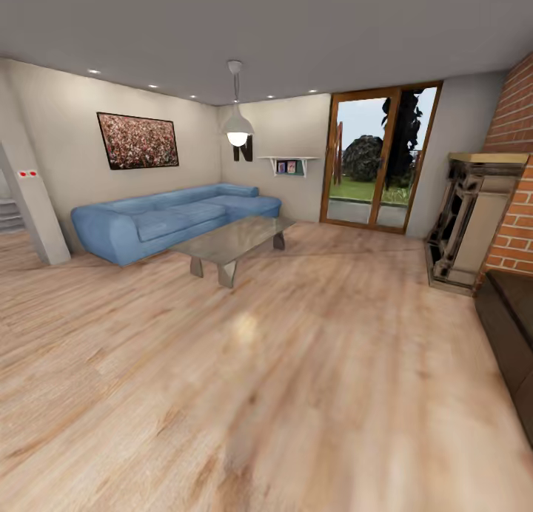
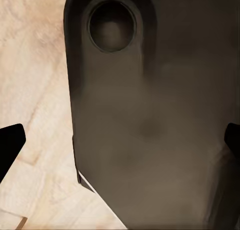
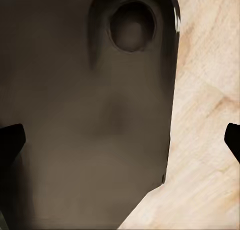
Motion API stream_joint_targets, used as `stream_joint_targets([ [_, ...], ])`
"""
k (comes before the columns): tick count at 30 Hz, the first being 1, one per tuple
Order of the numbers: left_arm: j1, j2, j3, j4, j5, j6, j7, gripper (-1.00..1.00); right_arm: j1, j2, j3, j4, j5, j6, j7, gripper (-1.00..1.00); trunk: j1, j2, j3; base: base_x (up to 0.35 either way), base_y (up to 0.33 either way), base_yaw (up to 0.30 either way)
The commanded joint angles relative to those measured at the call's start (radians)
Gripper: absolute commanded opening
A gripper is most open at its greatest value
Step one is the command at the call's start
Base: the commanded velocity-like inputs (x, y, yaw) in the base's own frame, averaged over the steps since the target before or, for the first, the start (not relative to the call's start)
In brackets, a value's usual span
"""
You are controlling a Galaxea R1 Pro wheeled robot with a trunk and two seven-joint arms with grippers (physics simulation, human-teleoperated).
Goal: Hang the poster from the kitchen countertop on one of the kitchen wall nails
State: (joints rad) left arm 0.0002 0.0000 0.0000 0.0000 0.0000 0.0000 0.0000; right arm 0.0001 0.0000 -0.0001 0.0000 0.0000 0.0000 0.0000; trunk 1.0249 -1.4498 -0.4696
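While both grippers, left (image 2: 120, 140) and right (image 3: 120, 137), hang spread and empty over wood floor (image 1: 296, 393), neither arm is yet nearer any poster; sofa (image 1: 170, 220) far left.

Dark low cabinet cut by edge

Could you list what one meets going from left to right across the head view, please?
Grey pillar with red buttons → red-speckled painting → blue sofa → pendant lamp → wall shelf → glass door → fireplace → brick wall.
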Motion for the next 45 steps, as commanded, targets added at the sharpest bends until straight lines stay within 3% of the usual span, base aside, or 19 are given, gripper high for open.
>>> stream_joint_targets([
  [1, 0.0, 0.0, 0.0, 0.0, 0.0, 0.0, 0.0, 1.0, 0.0, 0.0, 0.0, 0.0, 0.0, 0.0, 0.0, 1.0, 0.0, 0.0, 0.0, 0.0, 0.0, 0.0],
  [3, 0.003, -0.011, -0.004, -0.008, 0.002, -0.001, -0.011, 1.0, -0.002, 0.011, 0.003, 0.011, -0.003, 0.011, 0.0, 1.0, 0.0, 0.0, 0.0, 0.0, 0.0, 0.0],
  [22, 0.003, -0.012, -0.004, -0.008, 0.002, -0.001, -0.011, 1.0, -0.002, 0.012, 0.004, 0.011, -0.002, 0.017, 0.0, 1.0, 0.0, 0.0, 0.0, 0.0, 0.0, 0.0],
  [25, 0.02, -0.026, 0.005, -0.025, -0.002, -0.001, -0.006, 1.0, -0.019, 0.009, 0.003, -0.006, 0.0, 0.0, -0.001, 1.0, 0.0, 0.0, 0.0, 0.0, 0.0, 0.0],
  [32, 0.048, -0.003, 0.009, -0.063, -0.007, -0.001, -0.004, 1.0, -0.044, -0.011, 0.002, -0.046, 0.001, -0.039, -0.001, 1.0, 0.0, 0.0, 0.0, 0.0, 0.0, 0.0],
  [33, 0.049, 0.002, 0.009, -0.529, -0.007, -0.001, -0.003, 1.0, -0.045, -0.012, 0.002, -0.328, 0.001, -0.192, -0.001, 1.0, 0.0, 0.0, 0.0, 0.0, 0.0, 0.0],
  [34, 0.05, 0.008, 0.009, -0.597, -0.007, 0.0, -0.003, 1.0, -0.046, -0.015, 0.002, -0.405, 0.001, -0.199, -0.001, 1.0, 0.0, 0.0, 0.0, 0.0, 0.0, 0.0],
  [42, 0.05, 0.021, 0.014, -0.669, -0.006, 0.0, -0.003, 1.0, -0.047, -0.017, 0.003, -0.463, 0.003, -0.202, -0.001, 1.0, 0.0, 0.0, 0.0, 0.0, 0.0, 0.0],
  [43, 0.05, 0.026, 0.017, -0.664, -0.006, -0.001, -0.003, 1.0, -0.045, -0.038, 0.005, -0.451, 0.003, -0.2, -0.002, 1.0, 0.0, 0.0, 0.0, 0.0, 0.0, 0.0],
  [45, 0.05, 0.026, 0.018, -0.663, -0.005, -0.001, -0.003, 1.0, -0.045, -0.04, 0.006, -0.443, 0.003, -0.2, -0.002, 1.0, 0.0, 0.0, 0.0, 0.0, 0.0, 0.0],
])
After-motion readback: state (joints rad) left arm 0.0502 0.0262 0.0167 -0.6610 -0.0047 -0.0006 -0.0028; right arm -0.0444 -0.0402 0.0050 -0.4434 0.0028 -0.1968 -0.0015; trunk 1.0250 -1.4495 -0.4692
